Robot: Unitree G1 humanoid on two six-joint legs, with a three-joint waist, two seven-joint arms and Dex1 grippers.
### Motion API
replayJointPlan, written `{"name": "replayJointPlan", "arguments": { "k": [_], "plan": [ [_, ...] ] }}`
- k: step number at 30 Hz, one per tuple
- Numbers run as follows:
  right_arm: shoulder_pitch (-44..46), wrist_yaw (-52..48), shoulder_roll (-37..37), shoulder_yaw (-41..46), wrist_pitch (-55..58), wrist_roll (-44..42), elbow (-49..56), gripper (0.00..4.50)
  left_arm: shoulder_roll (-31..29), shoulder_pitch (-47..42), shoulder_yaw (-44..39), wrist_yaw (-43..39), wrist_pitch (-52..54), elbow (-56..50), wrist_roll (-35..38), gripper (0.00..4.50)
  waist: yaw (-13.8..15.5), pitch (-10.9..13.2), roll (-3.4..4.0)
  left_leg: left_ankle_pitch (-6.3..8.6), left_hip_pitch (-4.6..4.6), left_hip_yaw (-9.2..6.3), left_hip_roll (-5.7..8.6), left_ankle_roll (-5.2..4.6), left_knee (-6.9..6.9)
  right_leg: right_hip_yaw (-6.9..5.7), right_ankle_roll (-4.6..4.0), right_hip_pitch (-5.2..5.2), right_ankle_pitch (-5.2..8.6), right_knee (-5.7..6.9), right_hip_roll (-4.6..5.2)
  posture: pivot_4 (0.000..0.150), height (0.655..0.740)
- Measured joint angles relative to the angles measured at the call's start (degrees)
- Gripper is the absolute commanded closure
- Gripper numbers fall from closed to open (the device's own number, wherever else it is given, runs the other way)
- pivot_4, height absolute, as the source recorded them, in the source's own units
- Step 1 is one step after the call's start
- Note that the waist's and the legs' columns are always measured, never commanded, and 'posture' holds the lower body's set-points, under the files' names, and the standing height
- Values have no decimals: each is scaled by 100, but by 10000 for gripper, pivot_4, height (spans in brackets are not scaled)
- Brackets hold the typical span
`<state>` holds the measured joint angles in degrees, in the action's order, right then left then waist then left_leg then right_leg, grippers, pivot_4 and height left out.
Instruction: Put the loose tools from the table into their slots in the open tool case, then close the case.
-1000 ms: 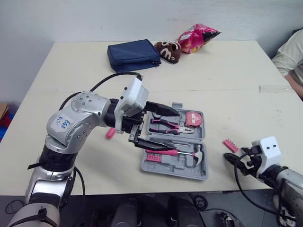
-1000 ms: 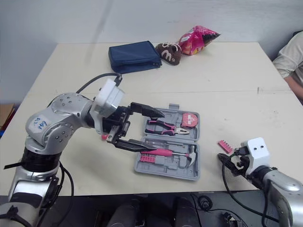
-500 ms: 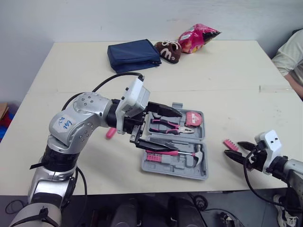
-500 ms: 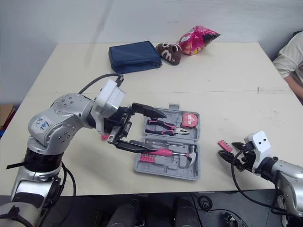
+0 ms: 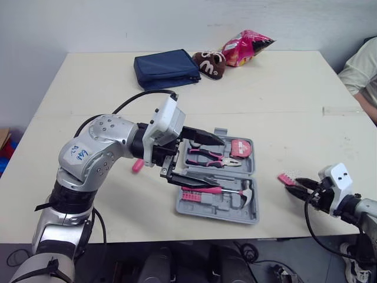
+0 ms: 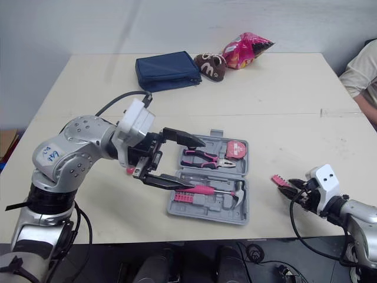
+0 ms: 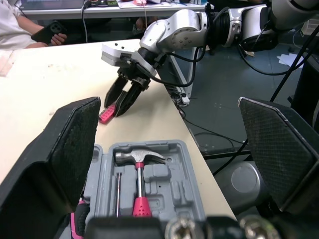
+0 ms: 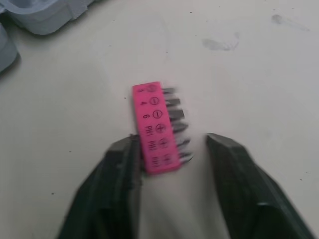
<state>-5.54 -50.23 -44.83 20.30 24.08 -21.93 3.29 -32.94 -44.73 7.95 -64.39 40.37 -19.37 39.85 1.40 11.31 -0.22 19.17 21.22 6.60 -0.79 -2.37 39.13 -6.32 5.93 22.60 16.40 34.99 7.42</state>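
Cream table (image 5: 283, 88) bears grey case (image 5: 203, 207); left claw (image 5: 215, 163) gapes, right claw (image 8: 172, 144) spread about bit-holder (image 8: 154, 127).

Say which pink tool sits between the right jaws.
The pink bit holder, loose on the table right of the tool case; its end lies between the right gripper's open jaws. Pliers and hammer sit inside it.

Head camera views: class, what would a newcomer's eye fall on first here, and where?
The open grey tool case lies near the front edge of the table, with pink-handled tools in it and the left gripper spread wide over it. To its right, the right gripper straddles a pink bit holder lying on the table.
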Motion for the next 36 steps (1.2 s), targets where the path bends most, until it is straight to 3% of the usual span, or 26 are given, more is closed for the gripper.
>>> {"name": "replayJointPlan", "arguments": {
  "k": [5,9,16,25,36],
  "plan": [
    [-361,34,-87,165,133,-91,434,39136,21,-5,0,-11,1,22,-21,0,12,0,0,0,2,-2,1,0,0,-2,0,0,0,0,0,1500,7338],
    [-471,-286,-651,262,349,-245,1382,39136,-125,105,38,-92,-44,29,-143,0,-50,1,6,2,-4,8,-4,3,-1,7,1,3,-1,1,3,1500,7338],
    [650,-410,-1337,-415,1508,-1110,3066,39136,-685,681,169,-290,-131,10,-458,0,-54,3,2,5,6,-5,-21,20,-2,1,-13,13,7,-2,6,1500,7338],
    [1350,136,-1683,-2040,3026,-1198,3793,39136,-1192,1405,537,-549,-885,-40,-1327,0,-6,4,1,17,27,-13,-10,5,2,-16,-9,17,4,-26,34,1500,7338],
    [2137,737,-1206,-2922,3739,-1104,3793,39136,-1204,1572,669,-618,-1335,-31,-1782,0,-10,3,1,15,29,-11,-13,6,3,-20,-11,21,5,-19,29,1500,7338]
  ]
}}
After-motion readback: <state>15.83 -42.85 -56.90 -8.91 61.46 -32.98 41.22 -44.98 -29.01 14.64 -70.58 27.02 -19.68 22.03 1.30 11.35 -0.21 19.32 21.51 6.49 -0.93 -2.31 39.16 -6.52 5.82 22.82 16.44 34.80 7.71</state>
